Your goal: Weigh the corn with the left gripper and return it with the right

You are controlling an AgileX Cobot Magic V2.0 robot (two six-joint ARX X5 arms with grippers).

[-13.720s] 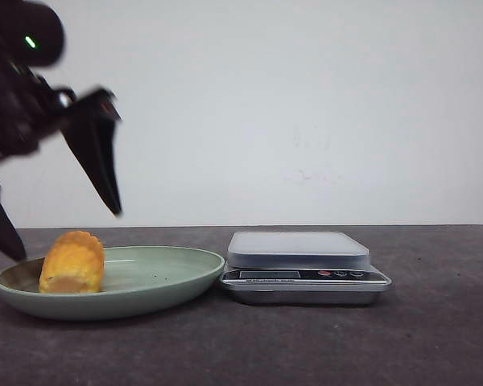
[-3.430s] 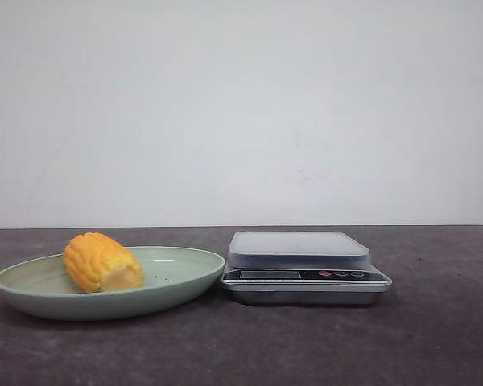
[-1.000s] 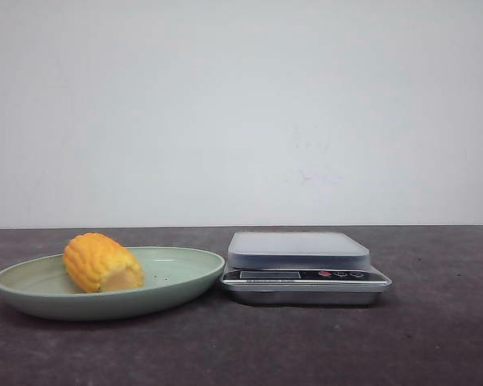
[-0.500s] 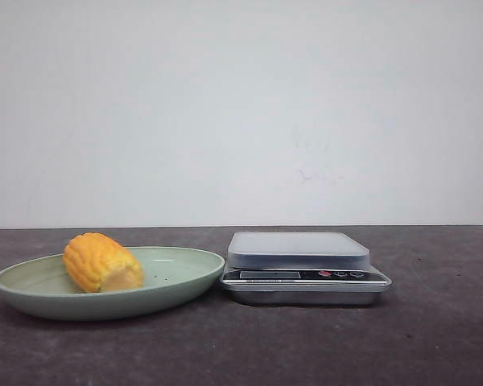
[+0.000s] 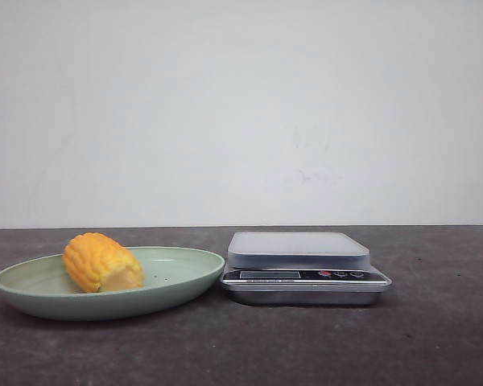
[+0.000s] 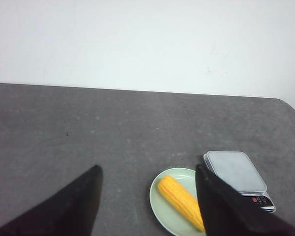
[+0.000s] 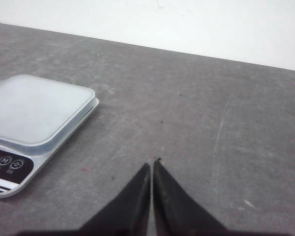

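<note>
The corn (image 5: 101, 262) lies on its side in the green plate (image 5: 177, 277), left of centre, one pale cut end facing the near right. The plate sits on the dark worktop (image 5: 435, 338), its right rim just beside the scale (image 5: 304, 266), whose platform is bare. The left pincer (image 6: 147, 189) is spread wide, holding nothing, raised well above the worktop. The right pincer (image 7: 152, 172) is closed with tips together, empty, right of the scale.
</note>
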